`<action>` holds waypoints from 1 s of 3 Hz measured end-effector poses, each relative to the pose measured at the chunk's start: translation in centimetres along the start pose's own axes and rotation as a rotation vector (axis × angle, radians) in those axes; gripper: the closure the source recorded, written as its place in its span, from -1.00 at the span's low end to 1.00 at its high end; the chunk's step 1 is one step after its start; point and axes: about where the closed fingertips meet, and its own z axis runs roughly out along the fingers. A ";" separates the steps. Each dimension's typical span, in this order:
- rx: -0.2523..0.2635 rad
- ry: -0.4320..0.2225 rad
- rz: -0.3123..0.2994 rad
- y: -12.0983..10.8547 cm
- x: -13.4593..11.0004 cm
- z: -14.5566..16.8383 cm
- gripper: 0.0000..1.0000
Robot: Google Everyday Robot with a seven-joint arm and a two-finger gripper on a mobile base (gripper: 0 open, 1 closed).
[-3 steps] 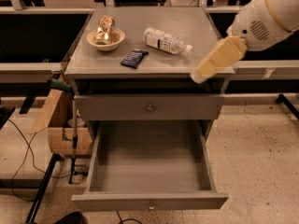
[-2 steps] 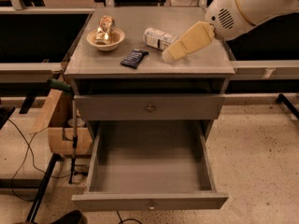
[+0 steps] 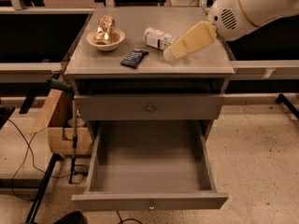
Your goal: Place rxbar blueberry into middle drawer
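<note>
The rxbar blueberry (image 3: pixel 134 58) lies flat in its dark navy wrapper on the cabinet top (image 3: pixel 196 65), left of centre. My gripper (image 3: pixel 171 53) is a beige wedge on a white arm. It hangs over the top a short way right of the bar, with its tip just in front of the clear water bottle (image 3: pixel 158 38). It holds nothing that I can see. The middle drawer (image 3: pixel 149 200) is pulled fully out below, and its bare grey tray (image 3: pixel 149 160) shows.
A pale bowl (image 3: pixel 106 39) with a shiny gold can (image 3: pixel 104 28) in it stands at the back left of the top. The drawer above (image 3: pixel 150 108) is slightly open. A cardboard box (image 3: pixel 63 134) and cables lie on the floor at the left.
My gripper has swung left and back from the cabinet's front right edge to above the top, beside the bottle. The bar, bottle and drawer have not moved.
</note>
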 end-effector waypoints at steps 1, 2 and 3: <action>0.012 -0.019 0.040 -0.4 -0.1 3.2 -1.00; 0.040 -0.078 0.110 -1.5 -1.1 8.1 -1.00; 0.052 -0.133 0.174 -2.0 -2.3 13.6 -1.00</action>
